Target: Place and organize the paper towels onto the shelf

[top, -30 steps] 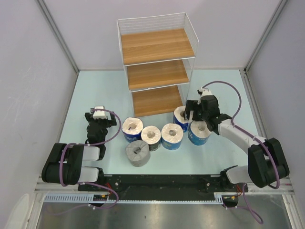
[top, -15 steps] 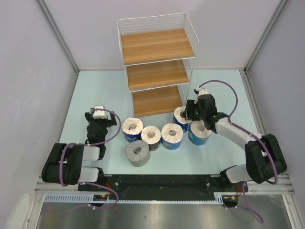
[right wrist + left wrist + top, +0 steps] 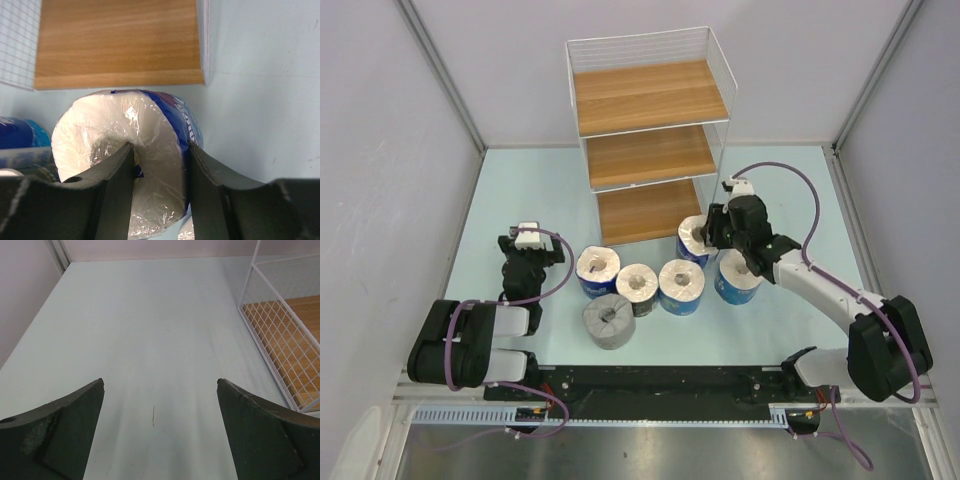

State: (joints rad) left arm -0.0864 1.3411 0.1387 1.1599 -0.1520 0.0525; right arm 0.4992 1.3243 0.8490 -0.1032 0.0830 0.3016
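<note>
The shelf (image 3: 650, 150) stands at the back, all three wooden boards bare. My right gripper (image 3: 709, 235) is shut on a blue-wrapped paper towel roll (image 3: 692, 238), just in front of the bottom tier's right corner. In the right wrist view my gripper (image 3: 157, 147) has one finger in the core and one outside the roll (image 3: 105, 135), with the bottom board (image 3: 120, 45) right ahead. On the table stand blue-wrapped rolls (image 3: 598, 270) (image 3: 681, 285) (image 3: 737, 278), a dark-wrapped roll (image 3: 638, 288) and a grey-wrapped roll (image 3: 609, 320). My left gripper (image 3: 530, 247) is open and empty, left of the rolls.
The left wrist view shows bare pale table (image 3: 150, 340) ahead and the shelf's wire side (image 3: 280, 335) at the right. Grey walls enclose the table on three sides. The black rail with the arm bases (image 3: 660, 385) runs along the near edge.
My right gripper has moved a little left and toward the shelf with the blue-wrapped roll in it. The left arm and the other rolls have not moved.
</note>
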